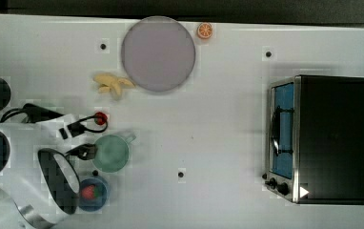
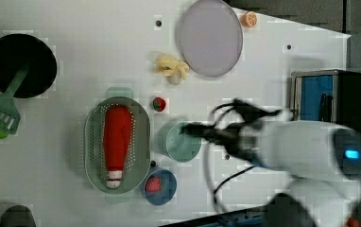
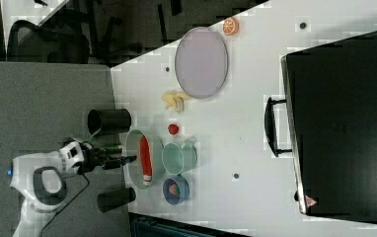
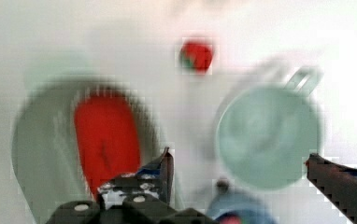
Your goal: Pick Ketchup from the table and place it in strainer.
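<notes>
The red Ketchup lies lengthwise inside the mint-green strainer, white cap toward the left view's bottom. It also shows as a red shape in the strainer in the wrist view, and in the right view. My gripper is open, its fingers wide apart with nothing between them. It hangs above the gap between strainer and cup, apart from the bottle. In the top view my arm and gripper cover the strainer.
A mint-green cup stands right beside the strainer, with a blue bowl holding a strawberry and a loose strawberry close by. Farther off are a banana, a grey-lilac plate, an orange slice and a toaster oven.
</notes>
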Available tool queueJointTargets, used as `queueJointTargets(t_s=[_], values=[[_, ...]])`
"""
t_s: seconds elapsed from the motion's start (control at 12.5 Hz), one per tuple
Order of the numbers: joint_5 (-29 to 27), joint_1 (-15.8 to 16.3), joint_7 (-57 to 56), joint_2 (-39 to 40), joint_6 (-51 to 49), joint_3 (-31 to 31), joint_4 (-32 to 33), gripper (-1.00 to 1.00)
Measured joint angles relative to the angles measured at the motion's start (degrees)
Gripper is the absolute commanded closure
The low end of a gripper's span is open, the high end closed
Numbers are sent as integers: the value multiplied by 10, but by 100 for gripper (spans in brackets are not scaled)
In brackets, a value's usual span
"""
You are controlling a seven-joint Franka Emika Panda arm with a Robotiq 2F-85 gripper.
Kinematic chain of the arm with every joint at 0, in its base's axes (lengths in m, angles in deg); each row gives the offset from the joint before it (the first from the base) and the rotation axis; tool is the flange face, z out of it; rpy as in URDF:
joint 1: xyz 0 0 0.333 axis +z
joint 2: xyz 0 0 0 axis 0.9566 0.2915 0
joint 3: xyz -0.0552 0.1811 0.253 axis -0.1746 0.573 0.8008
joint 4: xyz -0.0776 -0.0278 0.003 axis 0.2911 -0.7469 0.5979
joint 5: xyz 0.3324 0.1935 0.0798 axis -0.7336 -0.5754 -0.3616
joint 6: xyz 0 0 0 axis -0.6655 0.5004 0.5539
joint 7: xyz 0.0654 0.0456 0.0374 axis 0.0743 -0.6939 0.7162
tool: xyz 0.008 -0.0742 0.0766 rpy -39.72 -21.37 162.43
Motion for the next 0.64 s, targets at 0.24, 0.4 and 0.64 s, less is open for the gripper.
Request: queueJointTargets(t_s=[0.24,0.4,0.64], values=[[-3,-19,0,-86,-51,-80,0,-100],[1,-38,0,-129,-92,-146,0,-100],[1,-63,0,-152,-162,-240,-28,-100]])
